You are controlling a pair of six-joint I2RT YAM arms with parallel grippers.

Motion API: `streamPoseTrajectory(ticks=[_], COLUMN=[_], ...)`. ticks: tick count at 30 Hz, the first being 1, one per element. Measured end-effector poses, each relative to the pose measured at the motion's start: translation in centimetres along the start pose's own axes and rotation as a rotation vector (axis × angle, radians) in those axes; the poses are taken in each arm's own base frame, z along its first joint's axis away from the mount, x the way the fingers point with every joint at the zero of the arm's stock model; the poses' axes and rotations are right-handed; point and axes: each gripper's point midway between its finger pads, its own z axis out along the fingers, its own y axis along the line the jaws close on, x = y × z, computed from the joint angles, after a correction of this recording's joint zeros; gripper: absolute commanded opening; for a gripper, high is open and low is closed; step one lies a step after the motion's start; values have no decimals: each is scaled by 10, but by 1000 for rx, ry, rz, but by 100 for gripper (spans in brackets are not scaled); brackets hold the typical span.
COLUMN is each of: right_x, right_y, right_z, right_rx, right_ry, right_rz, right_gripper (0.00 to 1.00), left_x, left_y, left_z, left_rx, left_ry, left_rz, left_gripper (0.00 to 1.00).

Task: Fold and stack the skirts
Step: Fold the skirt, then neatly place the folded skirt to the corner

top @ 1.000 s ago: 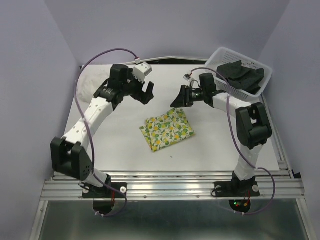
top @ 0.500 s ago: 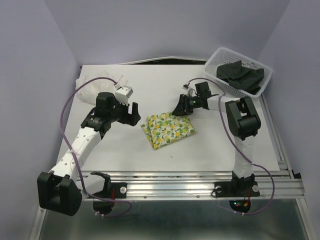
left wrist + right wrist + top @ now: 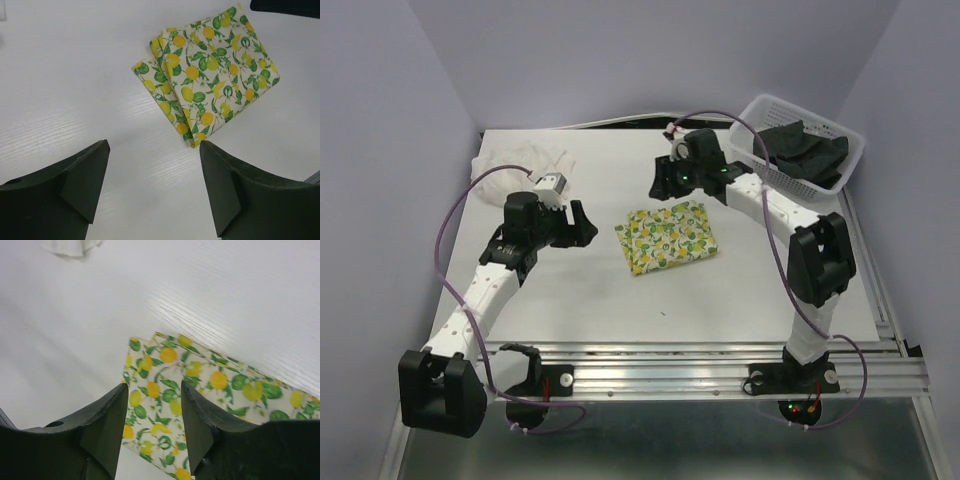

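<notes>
From above, three skirts show: one lemon-print skirt (image 3: 668,238) folded flat mid-table, one white skirt (image 3: 515,160) bunched at the far left corner, and one black skirt (image 3: 802,150) in the single basket (image 3: 757,112). Bare table (image 3: 620,300) surrounds the folded one. The left gripper (image 3: 578,222) sits left of it and the right gripper (image 3: 660,186) by its far edge. The left wrist view shows fingers (image 3: 75,175) spread wide and empty. In the right wrist view, the fingers (image 3: 107,415) are slightly parted over the print's corner.

The lemon skirt (image 3: 670,237) lies folded into a flat rectangle in the middle of the table (image 3: 570,300). The white skirt (image 3: 515,160) sits crumpled at the far left corner. The black skirt (image 3: 805,150) is bunched inside the basket (image 3: 798,183).
</notes>
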Motion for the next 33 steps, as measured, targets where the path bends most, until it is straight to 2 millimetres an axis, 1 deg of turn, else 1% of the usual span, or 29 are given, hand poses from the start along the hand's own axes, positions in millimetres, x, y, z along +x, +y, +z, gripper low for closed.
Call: streamPoseTrajectory(ticks=[1, 2, 3, 5, 7, 8, 9, 10, 11, 13, 16, 20, 23, 29, 33], right_x=[-9, -16, -21, -22, -20, -16, -9, 2, 10, 42, 71, 93, 89, 90, 89], right_y=[14, 39, 59, 88, 104, 107, 106, 101, 96, 73, 47, 29, 31, 31, 34], right_z=[1, 5, 9, 23, 42, 53, 64, 77, 84, 98, 109, 120, 119, 119, 120], right_rx=[14, 8, 10, 44, 81, 107, 123, 158, 181, 263, 346, 394, 392, 391, 376], right_ry=[-18, -32, -40, -32, -17, 1, 21, 50, 73, 159, 249, 306, 298, 301, 297], right_rz=[-36, -83, -116, -165, -194, -205, -210, -217, -219, -225, -233, -239, -241, -240, -237], right_gripper=[54, 54, 54, 53, 53, 53, 53, 53, 54, 55, 54, 49, 47, 47, 48], left_x=[-1, -4, -6, -9, -12, -12, -13, -14, -16, -18, -20, -24, -23, -17, -18], left_y=[1, 5, 7, 13, 19, 22, 24, 25, 28, 31, 33, 32, 33, 34, 33], left_z=[0, 2, 2, 3, 3, 3, 3, 3, 3, 3, 3, 5, 7, 10, 11], left_rx=[0, -8, -13, -28, -42, -47, -53, -56, -60, -65, -63, -52, -50, -45, -39], left_ry=[-3, -9, -12, -17, -24, -26, -29, -32, -38, -46, -55, -66, -62, -50, -50], left_rz=[-13, -35, -46, -74, -95, -104, -109, -113, -119, -127, -133, -133, -134, -139, -138], left_gripper=[84, 84, 84, 84, 84, 84, 84, 84, 84, 84, 84, 84, 83, 83, 82])
